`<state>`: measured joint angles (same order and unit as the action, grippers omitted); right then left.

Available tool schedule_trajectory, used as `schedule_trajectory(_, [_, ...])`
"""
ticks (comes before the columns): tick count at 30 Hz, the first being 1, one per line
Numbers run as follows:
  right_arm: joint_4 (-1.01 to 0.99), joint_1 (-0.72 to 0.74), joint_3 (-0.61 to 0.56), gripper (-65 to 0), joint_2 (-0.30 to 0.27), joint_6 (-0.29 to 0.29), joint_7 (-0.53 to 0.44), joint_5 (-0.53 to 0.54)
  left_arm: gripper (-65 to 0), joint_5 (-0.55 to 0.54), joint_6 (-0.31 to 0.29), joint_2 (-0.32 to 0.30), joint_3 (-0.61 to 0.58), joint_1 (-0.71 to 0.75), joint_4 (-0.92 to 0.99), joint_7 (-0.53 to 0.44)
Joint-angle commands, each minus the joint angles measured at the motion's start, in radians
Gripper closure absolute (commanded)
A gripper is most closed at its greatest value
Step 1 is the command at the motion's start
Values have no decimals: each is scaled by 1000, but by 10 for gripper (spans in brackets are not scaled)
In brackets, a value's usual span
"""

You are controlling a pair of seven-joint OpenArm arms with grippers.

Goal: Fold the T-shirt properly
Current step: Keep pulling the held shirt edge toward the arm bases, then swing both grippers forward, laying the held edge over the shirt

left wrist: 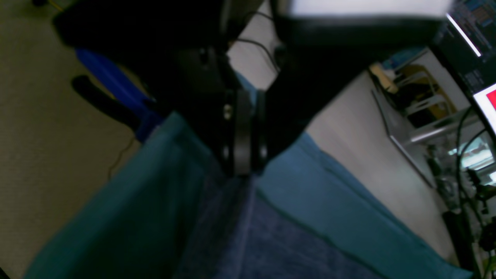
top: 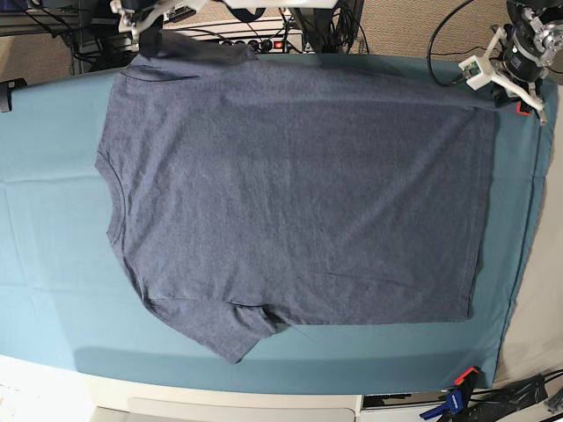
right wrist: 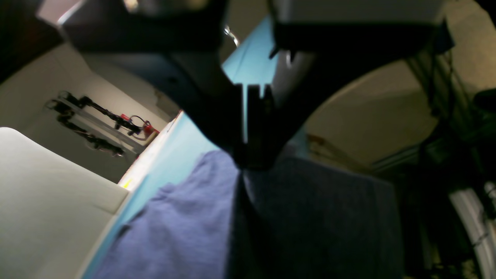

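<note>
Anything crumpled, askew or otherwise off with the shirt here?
Only slightly: the near sleeve of the T-shirt is creased under at its inner edge. The far edge is lifted off the table, its corners pinched by the left gripper and right gripper.

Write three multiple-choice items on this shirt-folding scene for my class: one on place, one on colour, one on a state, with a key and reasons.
1. Where do the two grippers hold the T-shirt?
A. along its far edge, at the two corners
B. at the near sleeve
C. in the middle of the body

2. What colour is the table cloth under the shirt?
A. red
B. teal
C. white

3. How does the shirt lie?
A. rolled into a ball
B. folded into a small square
C. spread out, one sleeve tucked partly under at the near edge

Key:
1 A: the base view shows the right gripper at the far shoulder end and the left gripper at the far hem corner.
2 B: teal cloth shows on all sides of the shirt.
3 C: the body is spread open, and both pairs of jaws are shut on the fabric.
</note>
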<state>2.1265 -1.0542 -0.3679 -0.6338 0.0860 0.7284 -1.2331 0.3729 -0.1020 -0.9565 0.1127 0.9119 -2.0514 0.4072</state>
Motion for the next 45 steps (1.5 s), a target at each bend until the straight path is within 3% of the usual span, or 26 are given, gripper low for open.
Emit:
schedule_trajectory(1, [15, 4, 1, 0, -6, -15, 0, -18, 0, 8, 15, -19, 8, -1, -12, 4])
schedule_trajectory(9, [15, 150, 1, 0, -6, -15, -46, -6, 0, 8, 16, -25, 8, -1, -12, 3])
schedule_trajectory(17, [14, 322, 1, 0, -6, -14, -111, 121, 0, 0, 12, -25, 8, -66, -12, 3])
schedule_trajectory(20, [14, 391, 1, 0, -5, 4, -147, 171, 0, -66, -13, -25, 8, -114, -11, 3])
schedule_trajectory(24, [14, 486, 2, 0, 23, 47, -187, 240, 0, -116, -53, -25, 8, -154, -11, 3])
schedule_trajectory(32, [12, 638, 2, 0, 122, 100, -211, 346, 0, -124, -53, -25, 8, -164, -11, 3])
schedule_trajectory(45, [-108, 668, 25, 0, 194, 113, -213, 372, 0, -124, -56, -28, 8, -174, -11, -9])
